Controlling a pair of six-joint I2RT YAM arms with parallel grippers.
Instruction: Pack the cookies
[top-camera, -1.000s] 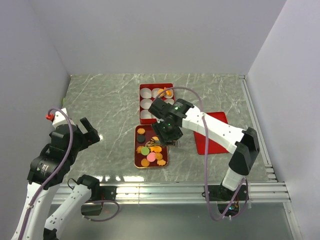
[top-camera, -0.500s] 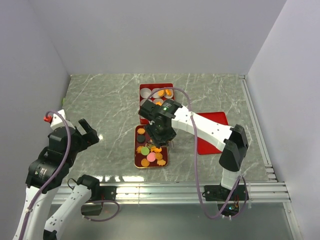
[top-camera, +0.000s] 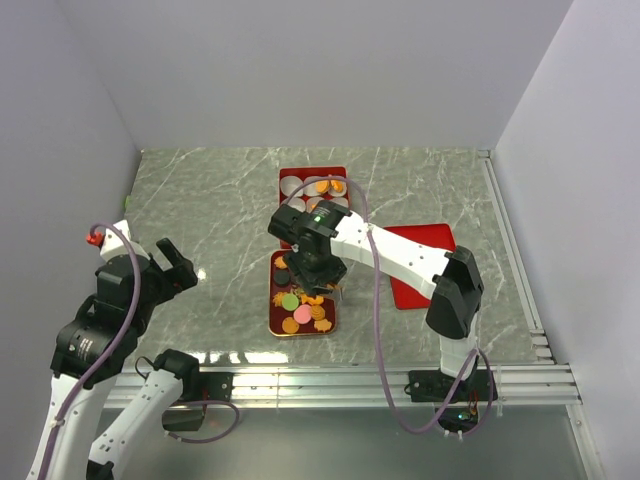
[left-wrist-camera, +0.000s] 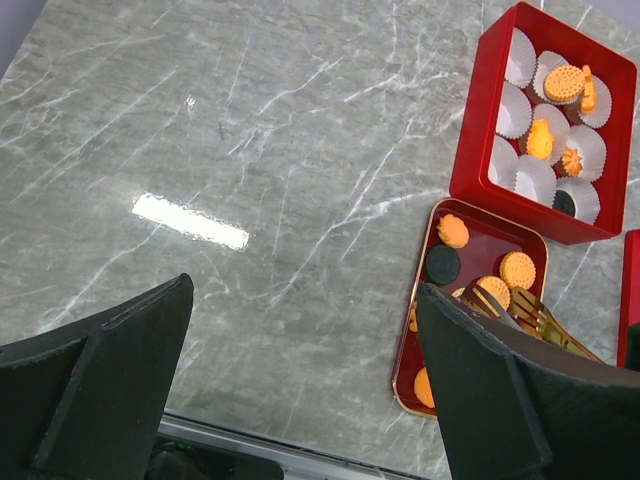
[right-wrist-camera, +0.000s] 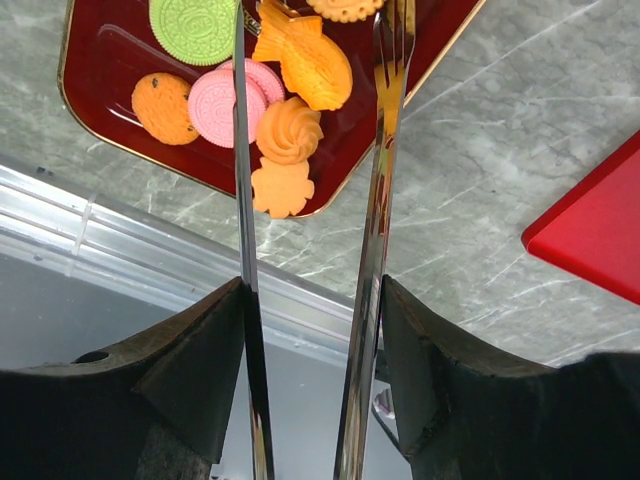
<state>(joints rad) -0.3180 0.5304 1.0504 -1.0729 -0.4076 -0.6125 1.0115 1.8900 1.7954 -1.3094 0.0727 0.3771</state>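
Observation:
Cookies (top-camera: 300, 305), orange, green, pink and dark, lie on a small red tray (top-camera: 273, 322). In the right wrist view an orange fish-shaped cookie (right-wrist-camera: 305, 65), a swirl cookie (right-wrist-camera: 288, 130) and a pink one (right-wrist-camera: 225, 100) show on the tray. A red box (top-camera: 283, 190) of white paper cups holds a few orange cookies (left-wrist-camera: 565, 82) and a dark one. My right gripper (right-wrist-camera: 312, 290) holds metal tongs (right-wrist-camera: 385, 180), part open. Their arms stand apart over the tray, with nothing pinched. My left gripper (left-wrist-camera: 310, 380) is open and empty, left of the tray.
A flat red lid (top-camera: 420, 265) lies right of the tray and shows in the right wrist view (right-wrist-camera: 600, 220). The table's metal front rail (right-wrist-camera: 150, 260) runs just below the tray. White walls enclose the marble table (left-wrist-camera: 250, 150).
My right arm has swung left, bringing the tongs over the middle of the cookie tray. The left arm has barely moved.

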